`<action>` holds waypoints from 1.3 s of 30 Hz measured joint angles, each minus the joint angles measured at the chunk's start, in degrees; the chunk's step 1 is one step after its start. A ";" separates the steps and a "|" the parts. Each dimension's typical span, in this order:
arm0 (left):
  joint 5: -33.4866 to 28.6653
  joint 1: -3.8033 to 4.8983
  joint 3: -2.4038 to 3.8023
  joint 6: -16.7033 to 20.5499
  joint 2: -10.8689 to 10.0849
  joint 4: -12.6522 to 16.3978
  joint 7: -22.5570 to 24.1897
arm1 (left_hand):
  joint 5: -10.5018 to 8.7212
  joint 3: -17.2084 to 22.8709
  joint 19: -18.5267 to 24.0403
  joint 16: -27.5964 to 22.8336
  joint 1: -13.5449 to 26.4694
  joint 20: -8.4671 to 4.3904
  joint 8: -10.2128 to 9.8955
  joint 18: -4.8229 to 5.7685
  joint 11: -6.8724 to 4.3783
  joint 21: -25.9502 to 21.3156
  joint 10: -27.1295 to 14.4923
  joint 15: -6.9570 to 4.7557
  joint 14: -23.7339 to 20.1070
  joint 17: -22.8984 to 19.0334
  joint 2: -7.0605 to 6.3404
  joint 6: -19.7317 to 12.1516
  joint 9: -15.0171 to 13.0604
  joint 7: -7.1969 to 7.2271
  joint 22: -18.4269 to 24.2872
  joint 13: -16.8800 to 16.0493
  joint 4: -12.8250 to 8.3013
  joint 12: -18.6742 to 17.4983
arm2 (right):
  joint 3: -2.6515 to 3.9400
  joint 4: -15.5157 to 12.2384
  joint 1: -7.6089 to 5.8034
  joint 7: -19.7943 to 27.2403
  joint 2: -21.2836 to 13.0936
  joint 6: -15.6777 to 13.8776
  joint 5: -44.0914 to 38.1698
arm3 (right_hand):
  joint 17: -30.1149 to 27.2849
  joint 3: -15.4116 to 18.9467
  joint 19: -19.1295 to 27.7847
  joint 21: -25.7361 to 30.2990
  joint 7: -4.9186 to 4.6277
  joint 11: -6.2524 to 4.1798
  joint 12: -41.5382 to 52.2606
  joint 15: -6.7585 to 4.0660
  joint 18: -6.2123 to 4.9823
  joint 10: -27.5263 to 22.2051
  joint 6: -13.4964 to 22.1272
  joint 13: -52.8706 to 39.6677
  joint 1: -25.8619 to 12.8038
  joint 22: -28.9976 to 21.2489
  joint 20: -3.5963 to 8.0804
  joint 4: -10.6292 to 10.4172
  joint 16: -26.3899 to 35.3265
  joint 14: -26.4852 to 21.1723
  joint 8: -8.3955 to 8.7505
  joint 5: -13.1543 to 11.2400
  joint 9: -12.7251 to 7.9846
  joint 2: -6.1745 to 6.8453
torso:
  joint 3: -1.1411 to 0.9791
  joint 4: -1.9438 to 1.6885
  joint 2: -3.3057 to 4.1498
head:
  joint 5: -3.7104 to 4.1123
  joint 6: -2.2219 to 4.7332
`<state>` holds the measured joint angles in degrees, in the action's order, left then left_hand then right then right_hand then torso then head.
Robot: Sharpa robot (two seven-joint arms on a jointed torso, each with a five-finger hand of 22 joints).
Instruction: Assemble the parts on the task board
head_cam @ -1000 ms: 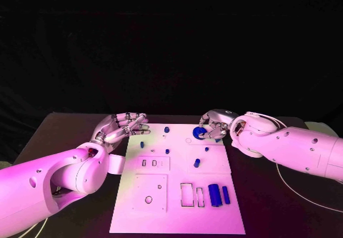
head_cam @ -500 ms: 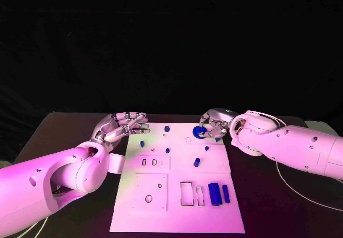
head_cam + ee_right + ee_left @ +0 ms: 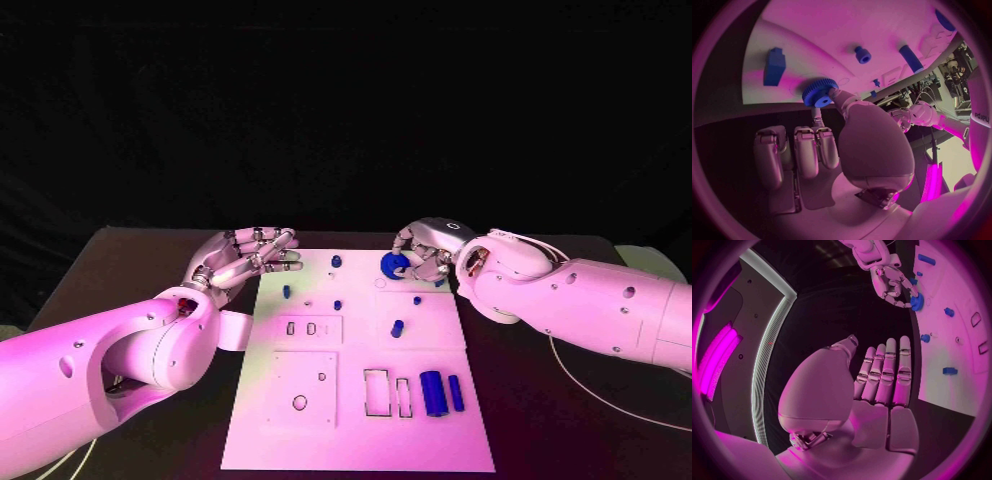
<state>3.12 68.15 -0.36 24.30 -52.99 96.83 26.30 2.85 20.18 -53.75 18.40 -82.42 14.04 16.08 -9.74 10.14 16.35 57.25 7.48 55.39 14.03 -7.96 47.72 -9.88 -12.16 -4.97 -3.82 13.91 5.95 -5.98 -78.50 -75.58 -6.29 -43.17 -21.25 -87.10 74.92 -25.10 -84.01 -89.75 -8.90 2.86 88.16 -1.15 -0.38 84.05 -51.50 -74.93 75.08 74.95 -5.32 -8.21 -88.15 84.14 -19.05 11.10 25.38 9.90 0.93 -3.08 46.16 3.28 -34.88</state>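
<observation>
1. Right robot hand (image 3: 421,255) pinches a blue gear (image 3: 391,264) over the task board (image 3: 361,400) at its far edge.
2. Left robot hand (image 3: 238,255), fingers spread and empty, hovers beside the board's far-left corner.
3. The right wrist view shows the gear's teeth (image 3: 820,92).

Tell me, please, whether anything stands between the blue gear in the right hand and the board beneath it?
Nothing visible does. The right hand holds the blue gear over the far end of the white board, and the blue pieces nearby stand off to the sides.
</observation>
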 measured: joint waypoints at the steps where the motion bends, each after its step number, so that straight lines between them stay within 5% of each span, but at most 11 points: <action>1: 0.00 0.00 0.00 0.00 0.00 -0.01 0.00 | 0.00 0.00 0.00 0.00 0.00 0.00 0.00 0.00 0.00 0.00 0.00 0.00 0.00 0.00 0.00 0.00 0.00 0.00 0.00 0.00 0.00 0.00 | 0.00 -0.35 0.00 -0.06 0.03 -0.68 -0.41 | 0.00 -0.19 0.00 0.00 -0.10 -0.02 0.02 0.00 0.00 -0.02 -0.10 0.00 0.00 0.00 0.00 -0.08 0.00 0.00 0.00 0.00 0.00 0.00 | 0.00 0.00 -0.01 | -0.02 0.03; 14: 0.00 0.00 0.00 0.00 0.12 -0.21 -0.01 | 0.00 0.00 0.00 0.00 0.00 0.00 0.00 0.00 0.00 0.00 0.00 0.00 0.00 -0.01 0.00 0.00 0.00 0.00 0.06 0.00 0.00 0.00 | 0.08 -4.90 -0.22 -2.07 3.83 -5.95 -5.22 | -0.01 -0.57 0.00 0.00 -0.07 -0.16 0.02 0.00 0.00 -0.16 -0.13 0.01 -1.43 -0.01 0.00 -0.82 0.00 0.00 0.37 -0.35 0.05 0.44 | 0.04 0.00 0.00 | -0.47 0.24; 26: 0.00 0.00 0.00 0.00 0.41 -0.28 -0.01 | 0.00 0.00 0.00 0.00 0.00 0.00 0.00 0.00 0.00 0.00 0.00 0.00 0.00 0.04 0.00 0.00 0.00 0.00 0.06 0.00 0.00 0.00 | -0.46 -0.29 0.83 -3.41 11.22 -6.49 -7.99 | -0.01 -0.57 0.00 0.00 -0.03 -0.16 0.02 0.01 -0.01 -0.16 -0.17 0.02 -1.50 -0.02 -0.01 -0.82 0.01 0.00 0.74 -0.49 0.07 0.37 | 0.11 -0.10 0.04 | -0.66 0.05; 39: -0.01 0.00 0.01 -0.01 0.47 -0.28 0.00 | 0.00 0.00 0.00 0.00 0.00 0.00 0.00 0.00 0.00 0.00 0.00 0.00 0.00 0.03 0.00 0.00 -0.01 0.00 0.06 0.00 0.00 0.00 | -0.57 2.79 1.54 -4.63 13.87 -5.50 -8.40 | 0.03 -0.73 0.00 0.00 -0.01 -0.16 0.01 0.01 -0.01 -0.16 -0.18 0.02 -1.73 -0.03 -0.01 -0.98 0.01 0.00 1.03 -0.60 0.34 0.60 | 0.07 -0.04 0.06 | -1.14 -0.43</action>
<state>3.11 68.15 -0.36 24.30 -52.52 96.55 26.30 2.85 20.17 -53.75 18.40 -82.42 14.03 16.08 -9.74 10.14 16.35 57.25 7.49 55.39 14.06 -7.96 47.72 -9.89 -12.16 -4.91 -3.82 13.91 5.96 -6.55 -75.71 -74.05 -10.93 -29.30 -26.76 -95.50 74.95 -25.83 -84.01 -89.75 -8.90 2.71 88.18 -1.14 -0.39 83.89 -51.68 -74.91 73.35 74.92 -5.33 -9.19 -88.14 84.13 -18.02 10.50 25.71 10.50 1.00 -3.11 46.22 2.14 -35.30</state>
